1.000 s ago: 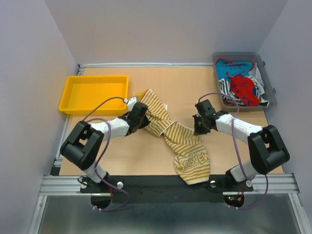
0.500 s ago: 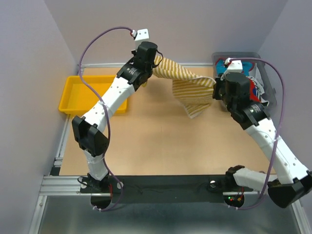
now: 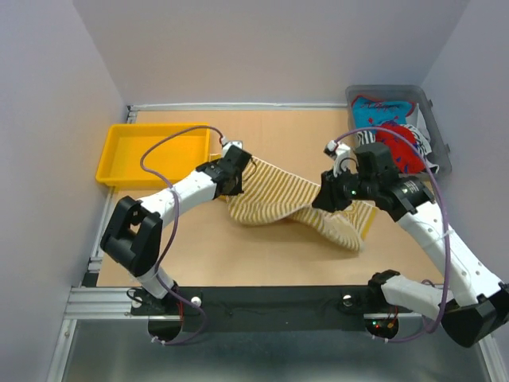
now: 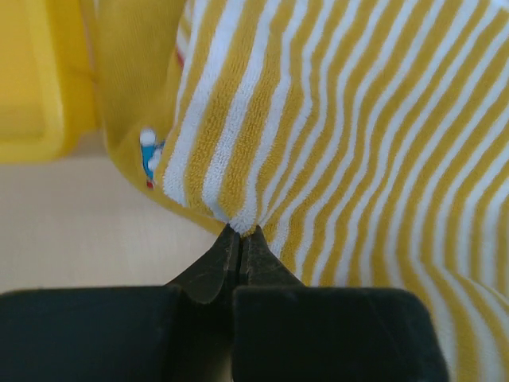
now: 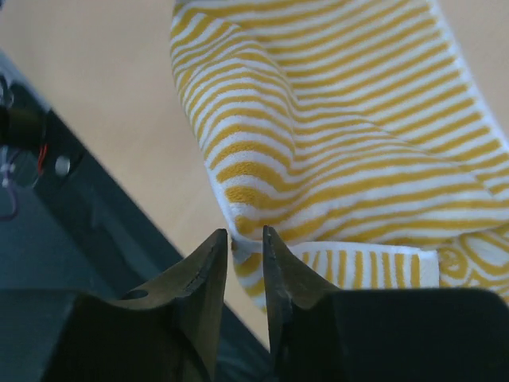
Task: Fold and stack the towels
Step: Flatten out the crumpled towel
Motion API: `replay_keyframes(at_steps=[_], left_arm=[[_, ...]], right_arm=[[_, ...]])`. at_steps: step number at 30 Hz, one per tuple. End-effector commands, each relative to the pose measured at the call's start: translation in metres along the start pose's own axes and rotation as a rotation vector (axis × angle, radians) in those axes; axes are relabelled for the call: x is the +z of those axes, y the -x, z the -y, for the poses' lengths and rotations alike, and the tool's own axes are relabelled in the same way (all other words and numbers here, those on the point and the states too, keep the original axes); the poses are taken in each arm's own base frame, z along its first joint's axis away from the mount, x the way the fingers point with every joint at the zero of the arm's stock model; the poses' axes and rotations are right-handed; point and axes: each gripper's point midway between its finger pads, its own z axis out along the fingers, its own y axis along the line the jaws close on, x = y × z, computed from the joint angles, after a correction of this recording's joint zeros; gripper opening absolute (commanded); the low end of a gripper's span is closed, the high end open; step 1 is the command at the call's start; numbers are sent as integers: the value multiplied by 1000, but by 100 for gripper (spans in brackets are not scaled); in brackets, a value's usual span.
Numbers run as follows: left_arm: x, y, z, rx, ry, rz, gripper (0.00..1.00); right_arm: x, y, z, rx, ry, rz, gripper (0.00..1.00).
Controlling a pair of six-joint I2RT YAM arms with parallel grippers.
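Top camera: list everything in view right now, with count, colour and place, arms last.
striped towel: one, yellow and cream, held up over the table between the two grippers
towels in the bin: several, red-blue patterned and black-white striped, piled together; exact count unclear
tray: one, yellow, far left of the table
bin: one, grey, far right corner
table: one, tan
left gripper: one, black, shut on the striped towel's left edge
right gripper: one, black, jaws slightly parted at the striped towel's right end
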Motion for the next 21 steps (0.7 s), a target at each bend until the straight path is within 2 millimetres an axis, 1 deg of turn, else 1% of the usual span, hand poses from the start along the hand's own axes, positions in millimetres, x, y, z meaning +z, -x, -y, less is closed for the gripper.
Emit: replay_keyframes(at_steps=[1, 2, 3, 4, 5, 6, 7, 8, 9, 10, 11, 12, 13, 14, 15, 16, 17, 18, 19, 20, 21], left_arm=[[-31, -27, 15, -73, -136, -6, 3], [-29, -51, 11, -65, -137, -48, 5], [-38, -57, 13, -78, -169, -46, 6], [-44, -70, 22, -94, -211, -67, 8], [-44, -93, 17, -93, -207, -109, 11], [-55, -100, 21, -104, -245, -109, 14], [-59, -107, 21, -119, -254, -116, 17], [-59, -127, 14, -156, -242, -149, 27], [-67, -126, 13, -186, -265, -129, 32], [-70, -128, 12, -213, -276, -121, 37], [-70, -135, 8, -240, -275, -125, 52], [-75, -128, 6, -265, -289, -88, 57], [-76, -125, 5, -280, -290, -67, 63], [-79, -118, 4, -291, -294, -42, 71], [-80, -114, 3, -297, -287, -27, 74], [-80, -108, 0, -303, -267, -4, 74], [-81, -98, -2, -311, -255, 25, 74], [-81, -93, -2, -319, -256, 33, 74], [-81, -86, -4, -329, -249, 59, 74], [-79, -80, -6, -339, -243, 74, 74], [-76, -71, -12, -359, -235, 98, 74]], right_arm=[[-2, -54, -34, 116, 198, -205, 38], [-3, -53, -36, 118, 204, -201, 43], [-4, -50, -38, 110, 219, -196, 50], [-3, -49, -40, 110, 238, -198, 64], [-2, -45, -40, 106, 232, -194, 69], [0, -41, -30, 108, 174, -184, 74], [5, -38, -23, 110, 134, -181, 75], [9, -37, -14, 116, 87, -181, 76], [19, -39, -2, 140, 34, -203, 77], [27, -36, 16, 139, -50, -190, 77], [34, -35, 24, 144, -83, -189, 77], [49, -42, 34, 172, -113, -224, 77], [59, -35, 42, 163, -133, -200, 77], [70, -35, 46, 162, -130, -207, 77], [79, -33, 49, 159, -129, -205, 77], [97, -27, 57, 148, -145, -196, 77], [108, -26, 59, 130, -148, -195, 76], [117, -22, 62, 120, -155, -185, 75], [136, -20, 70, 117, -174, -184, 72], [145, -19, 72, 114, -177, -184, 68], [166, -23, 75, 106, -178, -195, 61]])
